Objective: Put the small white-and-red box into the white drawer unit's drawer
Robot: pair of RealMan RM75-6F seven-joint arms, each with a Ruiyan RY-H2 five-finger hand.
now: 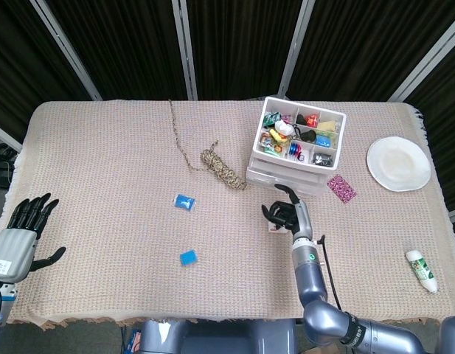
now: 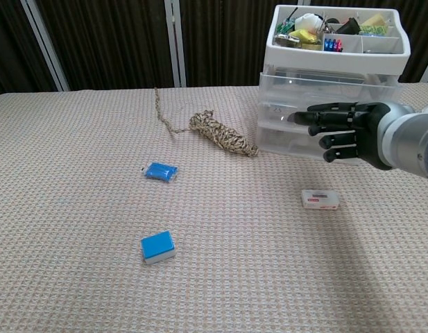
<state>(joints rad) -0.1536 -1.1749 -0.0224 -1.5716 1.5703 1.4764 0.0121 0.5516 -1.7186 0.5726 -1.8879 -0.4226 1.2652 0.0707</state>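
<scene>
Fingers of the right hand point(image 2: 342, 132) are spread, holding nothing, in front of the white plastic drawer unit point(image 2: 329, 104). Just below it, apart, the small white-and-red box point(image 2: 320, 199) lies flat on the woven beige worktop point(image 2: 75, 208); its print is unreadable. The left hand point(image 1: 24, 228) hangs spread above the worktop, near its left edge.

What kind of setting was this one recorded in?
Probably a lab or staged test area: a table under a woven cloth, black curtains behind, and unrelated props like a drawer unit and coiled rope.
</scene>
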